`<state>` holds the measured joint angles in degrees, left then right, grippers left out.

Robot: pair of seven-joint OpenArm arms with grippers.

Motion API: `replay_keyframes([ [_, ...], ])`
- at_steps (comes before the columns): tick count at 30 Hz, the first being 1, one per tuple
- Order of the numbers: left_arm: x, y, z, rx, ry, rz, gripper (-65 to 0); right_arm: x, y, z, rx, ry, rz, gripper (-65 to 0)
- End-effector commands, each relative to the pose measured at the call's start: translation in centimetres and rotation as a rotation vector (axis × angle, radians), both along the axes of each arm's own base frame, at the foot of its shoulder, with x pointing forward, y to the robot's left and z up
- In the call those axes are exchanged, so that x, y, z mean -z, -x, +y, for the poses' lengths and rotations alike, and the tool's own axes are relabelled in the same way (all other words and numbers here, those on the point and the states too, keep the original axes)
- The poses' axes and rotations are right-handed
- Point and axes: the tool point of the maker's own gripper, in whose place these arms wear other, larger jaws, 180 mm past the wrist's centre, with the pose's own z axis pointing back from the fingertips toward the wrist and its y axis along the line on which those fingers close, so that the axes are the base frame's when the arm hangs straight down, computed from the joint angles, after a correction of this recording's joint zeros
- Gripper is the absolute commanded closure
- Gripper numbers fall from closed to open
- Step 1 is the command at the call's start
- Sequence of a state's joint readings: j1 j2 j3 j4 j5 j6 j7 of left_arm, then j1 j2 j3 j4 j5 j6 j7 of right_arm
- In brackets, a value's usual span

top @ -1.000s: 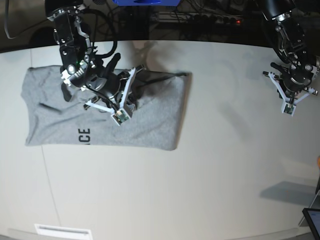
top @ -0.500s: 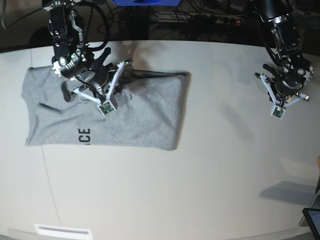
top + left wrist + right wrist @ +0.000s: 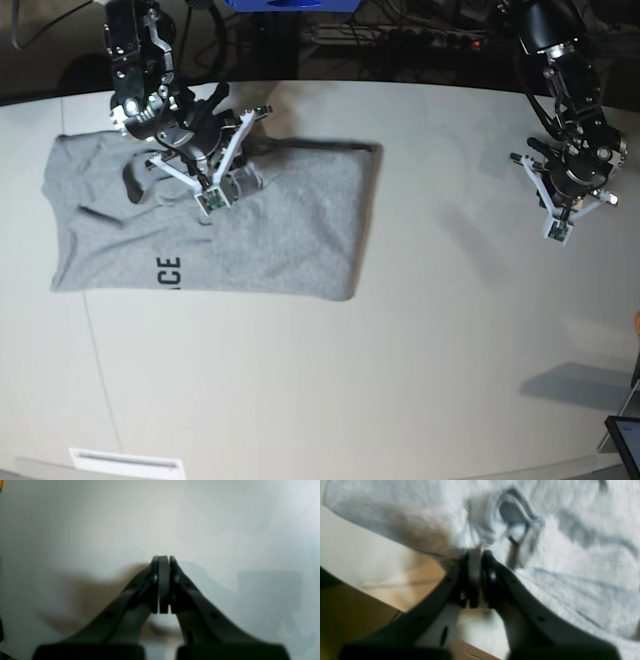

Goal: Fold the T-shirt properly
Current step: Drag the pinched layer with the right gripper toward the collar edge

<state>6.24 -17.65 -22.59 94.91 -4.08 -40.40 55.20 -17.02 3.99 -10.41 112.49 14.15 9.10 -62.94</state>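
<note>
T-shirt (image 3: 215, 225), heather grey, lying folded into a rough rectangle on the white table (image 3: 400, 380), in the table's far left part in the base view, its long sides running parallel to the far edge. Black capital letters (image 3: 169, 272), only partly showing, sit near the cloth's near edge towards its left end. A raised fold or wrinkle of fabric (image 3: 517, 525) stands up along the far edge of the shirt, close to the right gripper (image 3: 240, 150). The right arm reaches in from the far left corner of the table, and its gripper hovers over the shirt's far edge. In the blurred right wrist view its jaws stand nearly together with a narrow gap between them, the tips at the border of the cloth; whether any fabric is pinched between them cannot be told. The left gripper (image 3: 572, 205) hangs over bare table near the far right corner, well apart from the shirt. In the left wrist view its jaws are pressed fully together with nothing between them, and only plain tabletop lies beneath. A dark screen corner (image 3: 625, 440) shows at the table's near right corner.
</note>
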Motion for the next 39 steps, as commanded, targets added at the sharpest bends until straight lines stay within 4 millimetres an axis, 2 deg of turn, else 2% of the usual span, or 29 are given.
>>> replay_keyframes([
  [1, -1.1, -0.9, 0.3, 0.012, -0.023, -0.033, 0.0, -1.2, -0.6, 0.6, 0.018, -0.036, -0.038, -9.9],
  [5, -1.0, -0.9, 0.2, 0.018, -0.025, -0.03, 0.0, -1.1, -0.5, 0.0, 0.098, -0.056, -0.022, -21.2],
  [9, -1.0, -0.9, 0.2, 0.017, -0.024, -0.029, 0.0, -0.6, -0.1, -1.3, 0.212, -0.057, 0.05, -21.6],
  [14, -1.4, -1.6, 0.0, 0.024, -0.023, -0.044, 0.0, -0.3, 0.1, -1.9, 0.282, -0.065, 0.071, -21.6],
  [19, -1.4, -1.6, 0.0, 0.023, -0.022, -0.045, 0.0, -0.1, 0.1, -4.3, 0.4, -0.069, 0.047, -21.6],
  [21, -1.2, -1.5, 0.0, 0.021, -0.02, -0.04, 0.0, 0.4, 0.8, -5.0, 0.434, -0.066, 0.066, -21.6],
  [26, -0.4, -1.7, 0.3, 0.005, 0.001, -0.025, 0.0, 0.9, 2.3, -4.7, 0.439, -0.07, 0.099, -21.6],
  [31, 0.2, -1.7, 0.3, -0.004, 0.021, -0.013, 0.0, 1.0, 3.9, -2.4, 0.424, -0.205, 0.163, -21.6],
  [35, 0.2, -1.7, 0.2, -0.004, 0.024, -0.014, 0.0, 0.8, 3.7, -3.4, 0.427, -0.21, 0.158, -21.6],
  [39, 0.0, -2.0, 0.3, -0.005, 0.02, -0.02, 0.0, 0.8, 2.8, -5.9, 0.558, -0.195, 0.136, -21.6],
])
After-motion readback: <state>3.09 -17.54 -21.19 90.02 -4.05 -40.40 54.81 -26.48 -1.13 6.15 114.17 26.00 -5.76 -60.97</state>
